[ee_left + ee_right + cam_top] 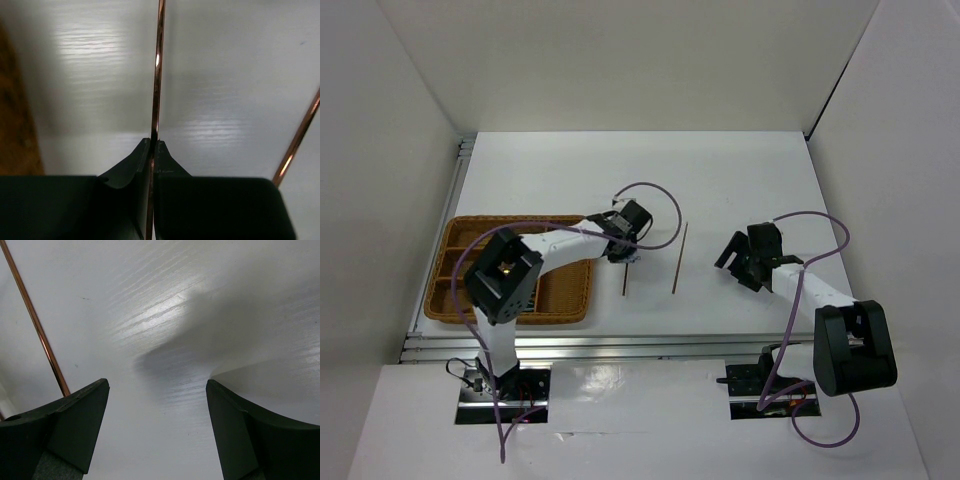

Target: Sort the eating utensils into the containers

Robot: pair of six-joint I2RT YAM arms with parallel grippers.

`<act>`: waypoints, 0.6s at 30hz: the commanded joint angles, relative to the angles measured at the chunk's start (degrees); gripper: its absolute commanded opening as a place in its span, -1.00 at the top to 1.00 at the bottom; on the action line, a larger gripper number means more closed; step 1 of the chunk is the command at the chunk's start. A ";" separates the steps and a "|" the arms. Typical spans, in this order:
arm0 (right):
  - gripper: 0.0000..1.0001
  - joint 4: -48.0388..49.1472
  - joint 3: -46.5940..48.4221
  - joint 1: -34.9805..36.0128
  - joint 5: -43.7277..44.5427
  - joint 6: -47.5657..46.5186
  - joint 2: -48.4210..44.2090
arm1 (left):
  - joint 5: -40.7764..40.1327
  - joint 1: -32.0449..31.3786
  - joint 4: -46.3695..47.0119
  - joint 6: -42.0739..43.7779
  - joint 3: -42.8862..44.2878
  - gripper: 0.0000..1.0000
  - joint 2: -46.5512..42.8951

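My left gripper (pixel 625 256) is shut on a thin copper-brown stick (pixel 625 282) just right of the brown wicker tray (pixel 455 300). In the left wrist view the stick (pixel 156 75) runs straight up from between the closed fingertips of that gripper (pixel 154 143). A second brown stick (pixel 680 258) lies on the white table to the right; it also shows in the left wrist view (pixel 298 140) and in the right wrist view (pixel 35 320). My right gripper (pixel 738 262) is open and empty over bare table, right of that stick (pixel 157 390). No forks, spoons or knives show.
The left arm crosses over the tray and hides much of its inside. The tray's edge shows blurred at the left of the left wrist view (pixel 15 125). White walls enclose the table on three sides. A metal rail (pixel 620 345) runs along the near edge.
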 commanded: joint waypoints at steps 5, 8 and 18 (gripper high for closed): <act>-0.72 -0.67 -0.07 -0.37 0.79 -0.70 2.06 | -2.22 8.45 3.61 -9.15 -10.92 0.75 -24.82; -0.72 -0.67 -0.07 -0.37 0.78 -0.70 2.06 | -5.38 11.27 4.23 -15.30 -17.94 0.75 -35.63; -0.72 -0.14 -0.07 -0.90 0.17 -1.23 1.54 | -15.85 22.43 -4.22 -38.54 -37.39 0.75 -61.56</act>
